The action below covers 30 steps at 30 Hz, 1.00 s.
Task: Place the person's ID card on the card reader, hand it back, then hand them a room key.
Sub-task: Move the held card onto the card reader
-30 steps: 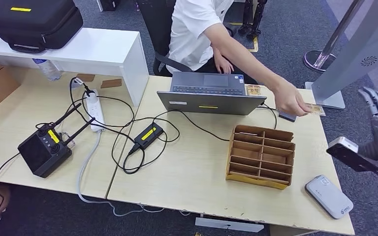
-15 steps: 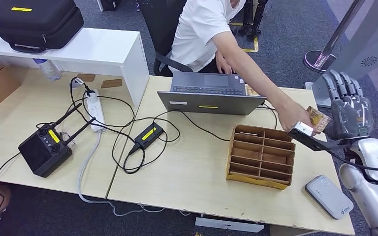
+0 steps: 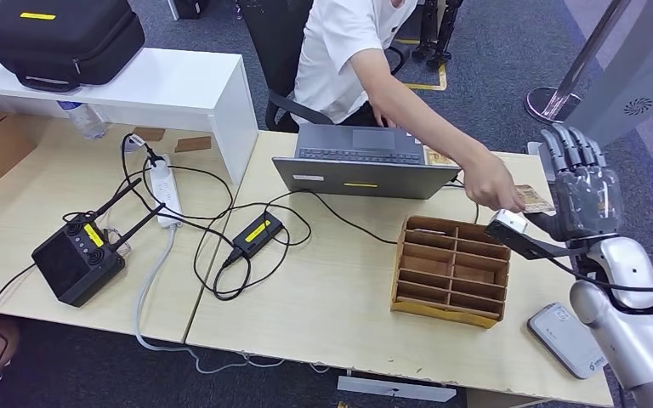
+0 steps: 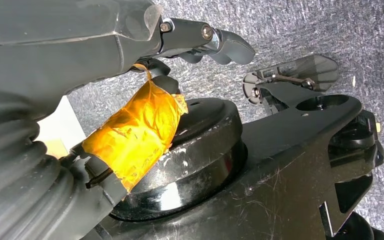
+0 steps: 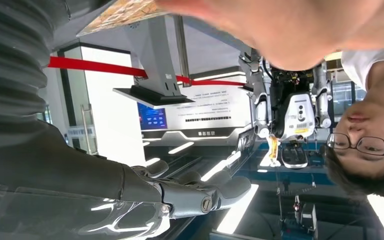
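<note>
A person seated behind the desk reaches an arm across it, and their hand (image 3: 495, 185) holds out a tan ID card (image 3: 536, 201). My right hand (image 3: 587, 194) stands upright just right of the card, fingers straight and apart, palm facing it. The card's edge lies at my thumb side, and I cannot tell if it touches. In the right wrist view the card (image 5: 122, 12) sits above my spread fingers (image 5: 205, 195), still in the person's grasp. The grey-white card reader (image 3: 566, 339) lies at the desk's near right corner. My left hand (image 4: 80, 45) hangs beside my body holding nothing.
A cardboard organizer (image 3: 451, 269) with several compartments stands left of my right arm. An open laptop (image 3: 361, 163) is behind it, with a small card (image 3: 436, 155) by its far corner. Cables, a power strip (image 3: 163, 189) and a black radio unit (image 3: 76, 259) lie to the left.
My right hand moved from beside the desk's right edge to the person's outstretched hand. The person's hand with the card stayed about where it was.
</note>
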Each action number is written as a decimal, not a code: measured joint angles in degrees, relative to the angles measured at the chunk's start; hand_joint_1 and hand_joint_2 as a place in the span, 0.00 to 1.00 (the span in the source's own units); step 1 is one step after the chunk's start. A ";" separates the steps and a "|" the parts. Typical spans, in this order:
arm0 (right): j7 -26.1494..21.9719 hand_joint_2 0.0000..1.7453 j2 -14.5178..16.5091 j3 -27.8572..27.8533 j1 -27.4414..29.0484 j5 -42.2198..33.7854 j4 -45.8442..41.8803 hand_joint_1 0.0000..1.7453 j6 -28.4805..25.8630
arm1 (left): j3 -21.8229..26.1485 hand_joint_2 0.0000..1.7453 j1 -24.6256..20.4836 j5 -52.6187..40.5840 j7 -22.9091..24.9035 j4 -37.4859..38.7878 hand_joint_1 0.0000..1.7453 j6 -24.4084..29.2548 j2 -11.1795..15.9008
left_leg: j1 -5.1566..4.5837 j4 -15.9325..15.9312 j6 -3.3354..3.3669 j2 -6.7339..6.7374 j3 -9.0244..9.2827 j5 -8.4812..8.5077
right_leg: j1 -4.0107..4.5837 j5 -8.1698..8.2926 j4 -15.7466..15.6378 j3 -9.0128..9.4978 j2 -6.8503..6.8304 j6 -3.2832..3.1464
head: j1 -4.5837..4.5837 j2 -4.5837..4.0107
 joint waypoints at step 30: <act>-0.86 1.00 0.14 0.01 0.41 -3.08 -0.01 1.00 0.34 | 0.00 1.00 -0.03 -0.92 -0.42 0.00 0.00 0.07 0.00 | 0.00 0.00 0.00 0.01 0.02 0.00 | 0.00 0.00 -0.01 -0.01 0.01 0.00 | 0.00 0.00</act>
